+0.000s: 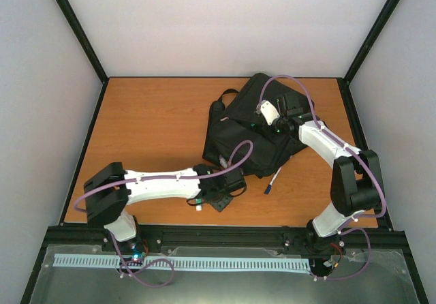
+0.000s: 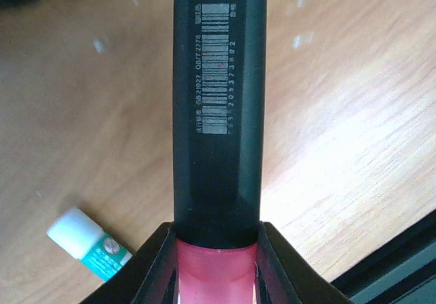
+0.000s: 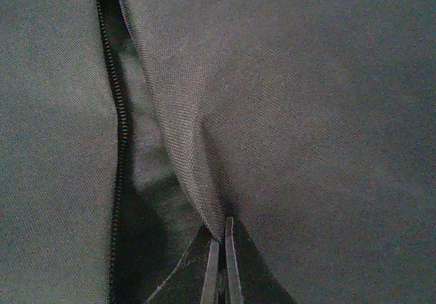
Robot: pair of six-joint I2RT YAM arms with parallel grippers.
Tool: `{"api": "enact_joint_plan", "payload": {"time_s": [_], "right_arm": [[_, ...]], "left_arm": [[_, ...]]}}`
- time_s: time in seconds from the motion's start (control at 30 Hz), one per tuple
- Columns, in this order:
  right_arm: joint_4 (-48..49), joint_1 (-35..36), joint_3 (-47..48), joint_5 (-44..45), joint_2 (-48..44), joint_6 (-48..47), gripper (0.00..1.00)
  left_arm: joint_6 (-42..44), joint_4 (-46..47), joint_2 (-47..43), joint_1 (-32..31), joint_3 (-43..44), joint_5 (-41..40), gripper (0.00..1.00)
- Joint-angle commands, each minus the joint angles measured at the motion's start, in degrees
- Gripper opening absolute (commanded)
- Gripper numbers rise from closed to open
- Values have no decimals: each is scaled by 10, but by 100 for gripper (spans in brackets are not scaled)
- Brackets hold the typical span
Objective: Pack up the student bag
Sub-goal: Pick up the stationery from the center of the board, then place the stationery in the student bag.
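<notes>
Right gripper [image 3: 221, 234] pinching student bag [image 3: 313, 113] fabric, beside open zip

From my station I see a wooden table [image 1: 150, 120] with an orange-brown top, and the light makes pale shiny patches on it. Plain white walls close it in: a back wall [image 1: 225, 24], a left wall [image 1: 34, 113] and a right wall [image 1: 409, 113], joined by black corner posts [image 1: 75, 28]. Along the near edge runs a black rail [image 1: 225, 234], then a white slotted strip [image 1: 204, 263] on a grey metal surface [image 1: 381, 283].
</notes>
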Motion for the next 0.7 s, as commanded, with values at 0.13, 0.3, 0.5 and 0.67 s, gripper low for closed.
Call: {"api": "enact_joint_plan", "payload": {"time_s": [0.13,0.3,0.5,0.67], "right_arm": [[-15,2,12,-41,-4,6,3],[-10,2,9,-45,-14,8,3],[-8,2,8,-46,-21,8,3],[-3,2,3,-47,-31,5,3]], "left_arm": [[56,30,-19,71,97,-14,19],[88,67,12,132,145,18,18],[120,81,78,204,219,115,18],[137,78,137,228,270,150,18]]}}
